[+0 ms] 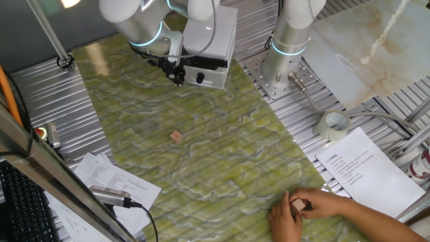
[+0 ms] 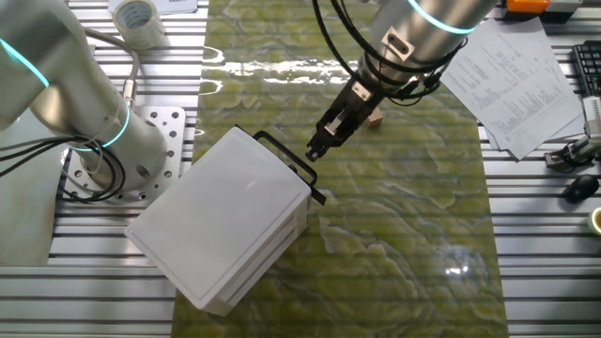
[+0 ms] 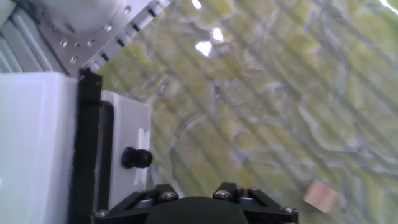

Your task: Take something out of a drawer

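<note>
The white box (image 2: 221, 221) sits at the back of the green mat, and its drawer (image 2: 293, 169), with a black bar handle, looks pushed in. My gripper (image 2: 315, 152) hangs just off the handle's right end with its fingers together and nothing between them. I cannot tell whether it touches the handle. The hand view shows the black bar (image 3: 88, 143) and drawer front (image 3: 127, 124) at left, and my fingertips show at the bottom edge. One tan wooden block (image 1: 176, 136) lies loose on the mat (image 1: 222, 154), seen again behind my gripper (image 2: 376, 118) and low right (image 3: 320, 196).
A person's hands (image 1: 306, 210) rest at the mat's near edge, holding a small tan piece. The arm's base (image 1: 287, 50) stands right of the box. A tape roll (image 1: 334, 125) and papers (image 1: 366, 168) lie on the slatted table to the right.
</note>
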Available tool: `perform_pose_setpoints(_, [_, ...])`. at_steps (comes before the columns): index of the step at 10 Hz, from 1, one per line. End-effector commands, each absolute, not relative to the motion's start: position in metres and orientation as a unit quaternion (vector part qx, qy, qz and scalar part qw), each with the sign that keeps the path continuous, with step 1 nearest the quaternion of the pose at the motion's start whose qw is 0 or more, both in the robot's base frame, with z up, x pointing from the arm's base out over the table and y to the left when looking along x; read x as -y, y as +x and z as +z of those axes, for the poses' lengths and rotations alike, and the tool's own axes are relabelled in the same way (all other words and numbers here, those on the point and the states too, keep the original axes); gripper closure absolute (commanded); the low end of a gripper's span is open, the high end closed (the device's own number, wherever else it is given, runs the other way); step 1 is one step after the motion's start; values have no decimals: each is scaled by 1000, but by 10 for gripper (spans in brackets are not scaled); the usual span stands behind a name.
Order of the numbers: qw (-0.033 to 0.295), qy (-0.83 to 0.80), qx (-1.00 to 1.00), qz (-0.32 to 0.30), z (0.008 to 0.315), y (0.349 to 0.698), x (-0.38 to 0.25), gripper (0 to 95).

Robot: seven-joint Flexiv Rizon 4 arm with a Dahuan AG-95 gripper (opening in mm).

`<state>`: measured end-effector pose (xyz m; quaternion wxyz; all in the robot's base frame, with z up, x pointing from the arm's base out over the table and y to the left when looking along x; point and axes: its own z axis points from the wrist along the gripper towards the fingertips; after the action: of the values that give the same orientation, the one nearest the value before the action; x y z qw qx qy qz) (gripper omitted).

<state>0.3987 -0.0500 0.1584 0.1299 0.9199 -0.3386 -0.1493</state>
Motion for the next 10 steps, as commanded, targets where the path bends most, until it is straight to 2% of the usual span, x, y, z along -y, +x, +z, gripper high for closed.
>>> perform_pose_setpoints(1, [132,926,319,-152,163,396,55,380])
perform_pose_setpoints(6, [156,927,313,-136,171,387,70,380])
perform_pose_setpoints(10, [156,919,335,-138,170,386,73,380])
